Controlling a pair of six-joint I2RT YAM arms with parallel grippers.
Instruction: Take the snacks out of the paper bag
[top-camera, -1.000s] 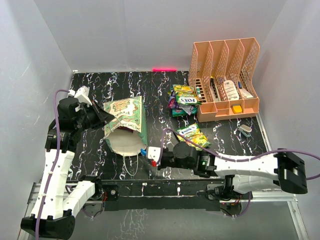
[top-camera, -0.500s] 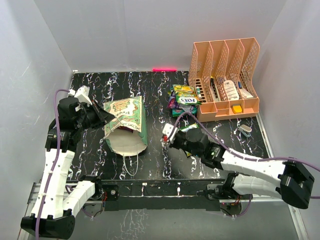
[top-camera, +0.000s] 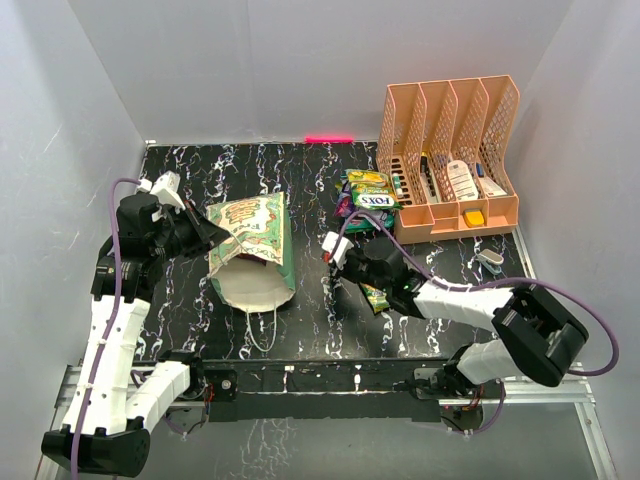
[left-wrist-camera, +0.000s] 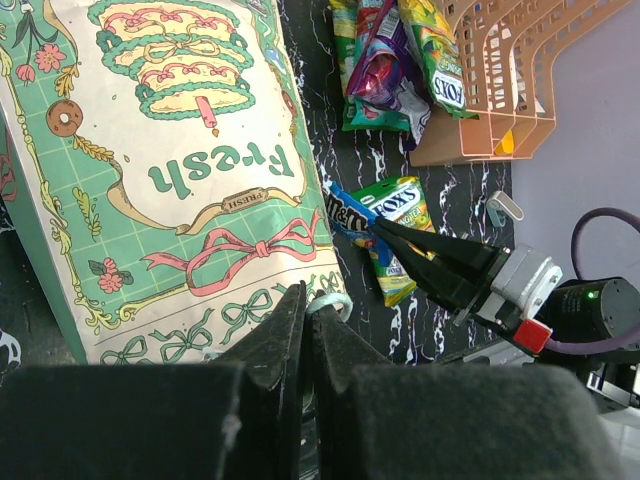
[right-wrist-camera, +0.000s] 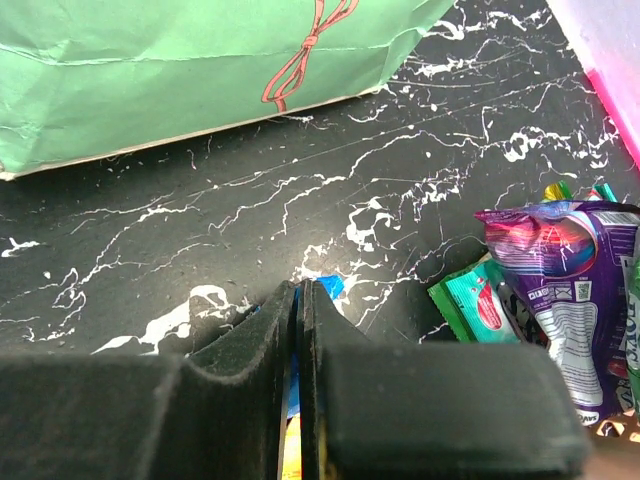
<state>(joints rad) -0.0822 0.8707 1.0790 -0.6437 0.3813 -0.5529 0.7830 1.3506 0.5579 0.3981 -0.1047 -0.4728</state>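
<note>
The mint-green paper bag (top-camera: 255, 235) lies on its side, pale mouth toward the near edge; it also shows in the left wrist view (left-wrist-camera: 180, 150) and the right wrist view (right-wrist-camera: 200, 50). My left gripper (top-camera: 207, 236) (left-wrist-camera: 308, 295) is shut on the bag's string handle. My right gripper (top-camera: 340, 260) (right-wrist-camera: 298, 290) is shut on a blue packet (left-wrist-camera: 345, 212) (right-wrist-camera: 328, 288), low over the table to the right of the bag. A green-yellow FOX'S packet (top-camera: 377, 296) (left-wrist-camera: 405, 205) lies under that arm. A pile of snacks (top-camera: 365, 200) (right-wrist-camera: 560, 270) lies farther back.
A peach mesh organizer (top-camera: 450, 170) (left-wrist-camera: 500, 60) with small bottles and boxes stands at the back right. A small grey-white object (top-camera: 490, 260) lies in front of it. White walls enclose the black marbled table (top-camera: 300, 170) on three sides.
My right gripper has moved from the bag's mouth near the front edge to the right and back toward the snack pile, with the blue packet in it. The left arm and bag have not moved.
</note>
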